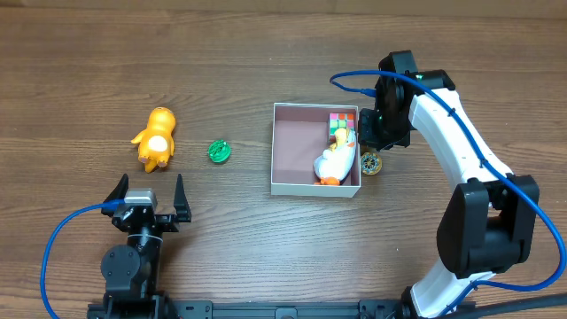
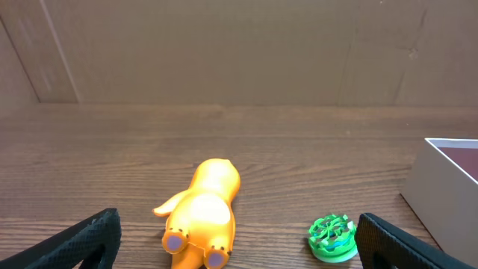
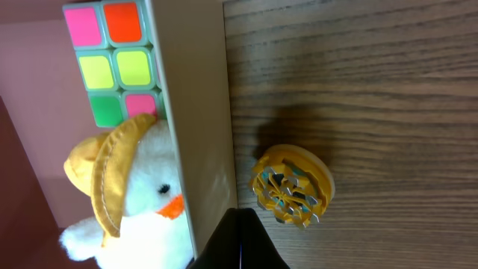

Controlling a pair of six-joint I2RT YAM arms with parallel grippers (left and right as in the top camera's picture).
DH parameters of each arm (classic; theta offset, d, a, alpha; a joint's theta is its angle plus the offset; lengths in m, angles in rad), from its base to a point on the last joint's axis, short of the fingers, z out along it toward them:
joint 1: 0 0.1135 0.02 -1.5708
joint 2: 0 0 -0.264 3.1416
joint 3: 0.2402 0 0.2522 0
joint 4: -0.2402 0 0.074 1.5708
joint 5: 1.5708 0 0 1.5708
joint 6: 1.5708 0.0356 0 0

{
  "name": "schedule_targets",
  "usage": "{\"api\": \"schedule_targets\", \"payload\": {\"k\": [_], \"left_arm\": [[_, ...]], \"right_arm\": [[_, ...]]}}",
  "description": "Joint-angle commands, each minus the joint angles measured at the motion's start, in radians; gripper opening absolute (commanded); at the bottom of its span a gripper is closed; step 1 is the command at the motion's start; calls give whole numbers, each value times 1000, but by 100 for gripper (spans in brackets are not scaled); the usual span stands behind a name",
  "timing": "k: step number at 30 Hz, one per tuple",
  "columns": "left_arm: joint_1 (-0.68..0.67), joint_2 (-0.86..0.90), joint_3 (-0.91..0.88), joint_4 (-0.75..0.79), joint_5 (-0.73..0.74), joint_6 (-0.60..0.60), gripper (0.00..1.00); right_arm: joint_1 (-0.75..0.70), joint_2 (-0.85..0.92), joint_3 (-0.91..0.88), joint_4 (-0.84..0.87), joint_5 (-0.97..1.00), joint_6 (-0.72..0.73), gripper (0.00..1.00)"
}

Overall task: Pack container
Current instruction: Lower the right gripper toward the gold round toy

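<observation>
The container (image 1: 292,146) sits centre frame, duck (image 1: 335,161) and cube (image 1: 341,118) inside. The right claw (image 3: 239,243), clenched empty, hovers by the yellow disc (image 1: 370,163) outside the right-hand wall; best open wide, then straddle the disc clear of that wall. The left claw (image 1: 146,197) is released, lower left.

The container (image 1: 297,142) is being shown as a shallow square box with thin white walls and a dull pink floor. It is lying flat and open-topped on the wooden table (image 1: 266,248), right of centre in the overhead view. Its right side is being occupied by two toys (both against the right wall). A puzzle cube (image 1: 342,119) of bright coloured squares is sitting in the far right corner, and a white plush duck (image 1: 335,162) in an orange hat is lying just in front of it. Pink floor is being left showing over the left half.
</observation>
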Motion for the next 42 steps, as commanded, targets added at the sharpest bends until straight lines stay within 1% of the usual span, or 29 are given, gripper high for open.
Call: {"api": "schedule_targets", "payload": {"k": [1, 13, 20, 27, 32, 37, 42], "left_arm": [[6, -7, -3, -1, -6, 23, 100], [6, -7, -3, -1, -6, 23, 100], [6, -7, -3, -1, -6, 23, 100], [6, -7, -3, -1, -6, 23, 100], [6, -7, -3, -1, -6, 23, 100], [6, -7, -3, -1, -6, 23, 100], [6, -7, -3, -1, -6, 23, 100]], "right_arm": [[5, -10, -2, 10, -25, -5, 4], [5, -10, -2, 5, -105, -5, 4], [14, -10, -2, 4, -111, -5, 4], [43, -10, -2, 25, -91, -4, 4], [43, -10, -2, 40, -79, -10, 4], [43, -10, -2, 44, -27, -13, 4], [43, -10, -2, 62, -26, -39, 4]]}}
